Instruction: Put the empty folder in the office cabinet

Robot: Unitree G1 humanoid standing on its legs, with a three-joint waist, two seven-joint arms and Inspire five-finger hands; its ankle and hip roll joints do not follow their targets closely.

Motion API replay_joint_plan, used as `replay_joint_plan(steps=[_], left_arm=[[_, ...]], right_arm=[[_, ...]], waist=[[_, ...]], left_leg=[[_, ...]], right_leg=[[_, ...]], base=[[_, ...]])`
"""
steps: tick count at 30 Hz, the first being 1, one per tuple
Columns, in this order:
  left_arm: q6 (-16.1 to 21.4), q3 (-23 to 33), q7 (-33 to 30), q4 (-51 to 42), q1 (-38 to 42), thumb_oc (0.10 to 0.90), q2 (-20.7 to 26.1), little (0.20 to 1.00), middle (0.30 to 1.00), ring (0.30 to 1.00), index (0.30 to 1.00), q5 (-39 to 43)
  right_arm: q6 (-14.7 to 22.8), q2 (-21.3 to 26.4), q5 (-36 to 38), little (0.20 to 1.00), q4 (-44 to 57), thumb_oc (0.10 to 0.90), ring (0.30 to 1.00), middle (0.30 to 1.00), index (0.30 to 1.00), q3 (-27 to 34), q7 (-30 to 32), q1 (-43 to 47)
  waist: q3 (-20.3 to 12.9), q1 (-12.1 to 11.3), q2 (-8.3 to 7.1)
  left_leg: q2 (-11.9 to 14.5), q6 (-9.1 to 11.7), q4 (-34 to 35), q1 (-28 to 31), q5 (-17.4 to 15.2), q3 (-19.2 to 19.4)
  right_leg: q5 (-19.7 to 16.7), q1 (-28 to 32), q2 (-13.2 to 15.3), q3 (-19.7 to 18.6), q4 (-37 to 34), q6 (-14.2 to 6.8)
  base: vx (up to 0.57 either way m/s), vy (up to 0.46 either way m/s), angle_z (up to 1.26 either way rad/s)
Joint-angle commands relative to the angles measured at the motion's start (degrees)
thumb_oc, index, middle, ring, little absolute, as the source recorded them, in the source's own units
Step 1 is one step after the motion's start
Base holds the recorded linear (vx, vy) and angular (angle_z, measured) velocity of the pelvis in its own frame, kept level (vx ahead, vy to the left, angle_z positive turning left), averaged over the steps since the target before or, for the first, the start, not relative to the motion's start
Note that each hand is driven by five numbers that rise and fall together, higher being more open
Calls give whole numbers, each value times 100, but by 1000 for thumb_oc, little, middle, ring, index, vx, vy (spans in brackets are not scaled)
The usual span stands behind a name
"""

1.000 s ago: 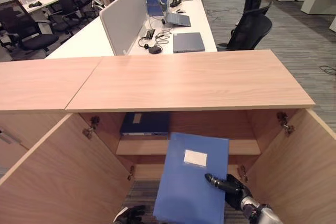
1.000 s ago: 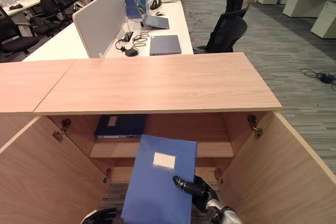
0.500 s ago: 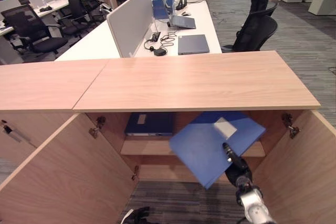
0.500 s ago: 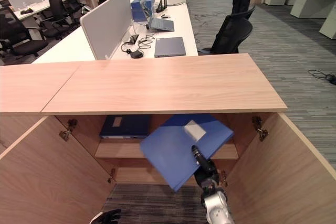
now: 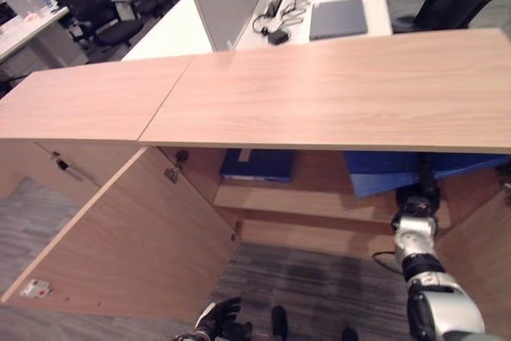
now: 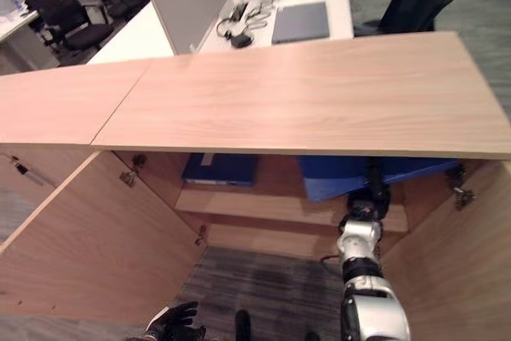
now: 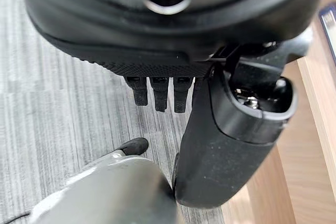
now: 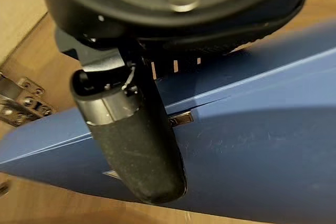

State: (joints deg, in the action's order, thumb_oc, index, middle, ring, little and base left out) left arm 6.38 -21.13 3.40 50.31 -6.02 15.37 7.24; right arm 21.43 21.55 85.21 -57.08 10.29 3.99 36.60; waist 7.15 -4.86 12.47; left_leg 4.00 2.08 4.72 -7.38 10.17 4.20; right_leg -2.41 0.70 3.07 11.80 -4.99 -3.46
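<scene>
Low at the left, over the grey striped carpet (image 5: 319,277), hanging idle: the dark left hand (image 5: 219,321), fingers (image 7: 160,94) relaxed and loosely spread, holding nothing, thumb standing out beside them in the left wrist view. Swung wide open on the left: the light wooden cabinet door (image 5: 120,237). Inside the open wooden office cabinet (image 6: 303,93), on the left part of the upper shelf (image 5: 303,201), lying flat: a dark blue binder with a white label (image 5: 257,164). Further right, reaching straight up and forward from the lower right: the silver-grey right arm (image 6: 359,249), wrist extended, with the dark right hand (image 5: 427,189) pushed in under the cabinet top. Clamped in that hand, seen in the right wrist view: the blue flat empty folder (image 8: 252,145), thumb (image 8: 136,145) pressed down across its upper face, fingers hidden beneath it. Folder (image 5: 399,173) mostly inside the cabinet on the right side of the upper shelf, tilted, its near corner jutting past the shelf's front edge. At the far right edge: a metal hinge (image 6: 461,195) on the other open door.
</scene>
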Motion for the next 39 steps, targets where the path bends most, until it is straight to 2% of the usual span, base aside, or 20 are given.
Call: replay_joint_plan(steps=[1, 2, 4, 9, 10, 17, 18, 22, 28, 31, 32, 33, 35, 39], left_arm=[[206, -172, 157, -180, 455, 800, 635, 900, 900, 900, 900, 221], [271, -202, 196, -405, 482, 800, 814, 900, 900, 900, 900, 348], [288, -230, 228, -578, 544, 800, 934, 900, 900, 900, 900, 418], [348, -261, 300, -889, 627, 800, 1161, 900, 900, 900, 900, 625], [373, -310, 330, -996, 645, 800, 1256, 900, 900, 900, 900, 714], [397, -460, 385, -1214, 738, 800, 1415, 900, 900, 900, 900, 796], [402, -510, 387, -1247, 742, 800, 1456, 900, 900, 900, 900, 795], [416, -582, 378, -1274, 791, 800, 1535, 900, 900, 900, 900, 868], [430, -656, 350, -1341, 805, 800, 1648, 900, 900, 900, 900, 943], [433, -688, 345, -1339, 785, 800, 1685, 900, 900, 900, 900, 935], [434, -741, 349, -1300, 771, 800, 1705, 900, 900, 900, 900, 878], [433, -765, 354, -1297, 773, 800, 1712, 900, 900, 900, 900, 830], [436, -791, 343, -1228, 743, 800, 1741, 900, 900, 900, 900, 738], [451, -824, 327, -1279, 671, 800, 1737, 900, 900, 900, 900, 707]], right_arm=[[198, 157, 27, 300, 260, 400, 300, 300, 300, 141, -322, 1017], [176, 425, 100, 300, 33, 400, 300, 300, 300, 120, -281, 1355], [106, 758, 170, 300, -369, 400, 300, 300, 300, 119, -251, 1730], [-51, 1166, 219, 300, -833, 400, 300, 300, 300, -38, -234, 2268], [-110, 1400, 265, 300, -1049, 400, 300, 300, 300, -68, -180, 2507], [-148, 1746, 335, 300, -1238, 400, 300, 300, 300, -244, -125, 2968], [-146, 1781, 345, 300, -1257, 400, 300, 300, 300, -261, -104, 3069], [-102, 1842, 364, 300, -1290, 400, 300, 300, 300, -362, -44, 3338], [-23, 2111, 370, 300, -1307, 400, 300, 300, 300, -491, 87, 3707], [-19, 2193, 274, 300, -1331, 400, 300, 300, 300, -682, 153, 3919], [-61, 2258, 145, 726, -1317, 684, 726, 726, 726, -784, 177, 4016], [-75, 2294, 147, 900, -1323, 800, 900, 900, 900, -778, 181, 4022], [-79, 2336, 52, 900, -1386, 800, 900, 900, 900, -826, 250, 4105], [-203, 2420, -291, 900, -1608, 800, 900, 900, 900, -979, 550, 4223]], waist=[[407, -174, -472], [529, -244, -394], [614, -293, -332], [722, -422, -242], [763, -490, -179], [807, -548, -24], [854, -548, 50], [842, -595, 148], [849, -614, 320], [822, -657, 355], [826, -682, 388], [822, -680, 409], [809, -686, 470], [774, -652, 488]], left_leg=[[-100, 238, -50, 653, -1053, -174], [-98, 247, -144, 499, -1025, -188], [-91, 256, -361, 243, -1054, -181], [-85, 270, -824, -311, -1157, -172], [-60, 285, -1001, -575, -1190, -187], [-119, 310, -1536, -1205, -1423, -202], [-133, 293, -1699, -1372, -1433, -201], [-203, 284, -2251, -1850, -1689, -236], [-287, 303, -2740, -2324, -1853, -336], [-296, 306, -2884, -2503, -1893, -353], [-308, 306, -2917, -2555, -1905, -374], [-330, 306, -2925, -2583, -1914, -383], [-379, 298, -2892, -2618, -1906, -398], [-414, 289, -2792, -2496, -1917, -413]], right_leg=[[927, -167, 270, -529, 626, -325], [953, -341, 297, -529, 757, -331], [996, -615, 330, -529, 971, -329], [1083, -1193, 385, -585, 1405, -337], [1134, -1479, 427, -585, 1612, -341], [1416, -2245, 507, -693, 2323, -334], [1418, -2445, 517, -733, 2523, -308], [1747, -2984, 577, -797, 3229, -275], [1980, -3546, 714, -860, 3967, -252], [2062, -3726, 736, -882, 4189, -239], [2106, -3795, 755, -867, 4291, -232], [2131, -3823, 764, -877, 4327, -233], [2154, -3913, 791, -891, 4414, -245], [2174, -3864, 786, -913, 4438, -240]], base=[[-54, -7, 3], [-85, -2, 5], [-96, -3, -2], [-44, -12, 1], [0, 0, 0], [-14, -16, 10], [-10, -6, 19], [9, -5, 14], [-5, 4, 10], [15, -8, 15], [19, -19, 9], [34, -4, 5], [37, 16, 4], [10, 3, 0]])
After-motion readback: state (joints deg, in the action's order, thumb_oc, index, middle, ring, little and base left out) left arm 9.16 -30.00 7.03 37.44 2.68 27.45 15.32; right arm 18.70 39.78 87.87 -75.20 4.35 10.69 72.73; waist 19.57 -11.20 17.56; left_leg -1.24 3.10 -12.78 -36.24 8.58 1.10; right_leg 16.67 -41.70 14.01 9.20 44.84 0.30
